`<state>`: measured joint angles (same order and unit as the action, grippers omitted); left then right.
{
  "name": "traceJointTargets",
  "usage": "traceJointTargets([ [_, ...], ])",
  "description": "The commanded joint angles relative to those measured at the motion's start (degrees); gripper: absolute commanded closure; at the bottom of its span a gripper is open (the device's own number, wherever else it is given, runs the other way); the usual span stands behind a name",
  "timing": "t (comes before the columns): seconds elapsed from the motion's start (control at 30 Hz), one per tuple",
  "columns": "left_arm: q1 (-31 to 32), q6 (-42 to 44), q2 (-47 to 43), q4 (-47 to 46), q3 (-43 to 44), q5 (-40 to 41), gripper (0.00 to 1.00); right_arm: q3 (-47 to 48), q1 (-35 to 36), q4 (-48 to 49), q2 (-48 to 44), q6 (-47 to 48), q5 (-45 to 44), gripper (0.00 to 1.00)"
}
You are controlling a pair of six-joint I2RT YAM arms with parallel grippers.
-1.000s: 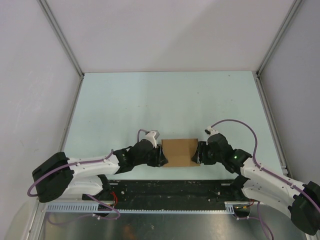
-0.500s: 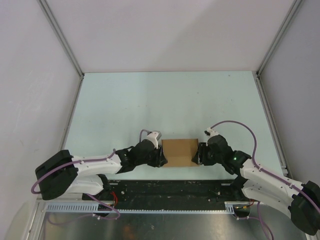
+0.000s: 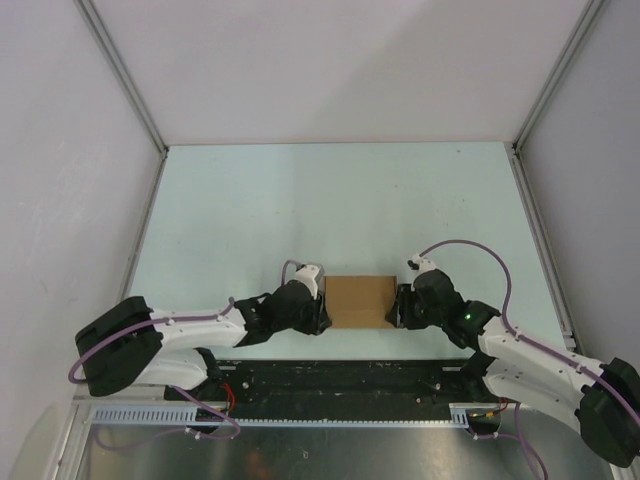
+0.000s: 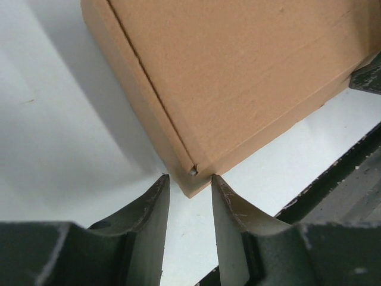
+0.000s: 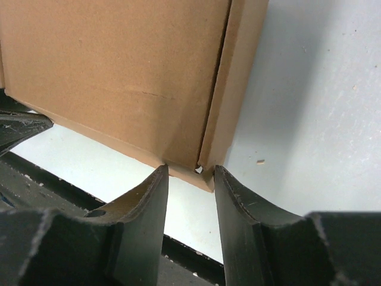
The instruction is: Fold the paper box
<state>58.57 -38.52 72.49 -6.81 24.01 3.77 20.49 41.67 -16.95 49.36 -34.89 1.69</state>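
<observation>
Top external view: one plain brown paper box (image 3: 359,301) at table's (image 3: 330,200) near edge, between two grippers, left gripper (image 3: 324,318) and right gripper (image 3: 399,314), each with jaws narrowly apart astride a near corner, pinch uncertain.

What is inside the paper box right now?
That cannot be told. The paper box lies closed on the table, and its brown panels cover the interior in all three views. Only its outer faces and seams show.

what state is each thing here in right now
paper box, folded up into a carton, lying flat on the table
left gripper, open, tips at the box's near left corner, not clamped
right gripper, open, tips at the box's near right corner, not clamped
</observation>
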Motion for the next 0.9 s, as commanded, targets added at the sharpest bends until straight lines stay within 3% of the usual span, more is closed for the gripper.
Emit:
traceJointTargets([
  [0.0,0.23,2.13,1.08,1.45,1.65,2.99,0.61,-0.19,0.25,2.27,1.00,1.06,-3.27,0.59],
  [0.23,0.23,3.01,-0.23,2.85,1.74,3.53,0.61,-0.10,0.25,1.66,0.74,1.76,-4.07,0.57],
  [0.4,0.23,3.63,-5.77,5.22,1.74,2.03,0.60,0.86,0.25,-0.53,-2.16,2.11,-4.68,0.42],
  [0.53,0.23,5.47,-13.23,9.35,3.49,-0.60,0.59,1.92,0.17,-4.31,-5.76,2.02,-4.42,0.38],
  [0.73,-0.12,10.30,-20.80,14.27,8.94,-0.44,0.56,3.76,0.17,-7.30,-11.65,0.18,-4.07,0.39],
  [0.87,-5.98,15.30,-15.39,14.54,17.09,-1.73,0.56,5.52,0.25,-8.54,-13.06,-0.52,-3.19,0.50],
])
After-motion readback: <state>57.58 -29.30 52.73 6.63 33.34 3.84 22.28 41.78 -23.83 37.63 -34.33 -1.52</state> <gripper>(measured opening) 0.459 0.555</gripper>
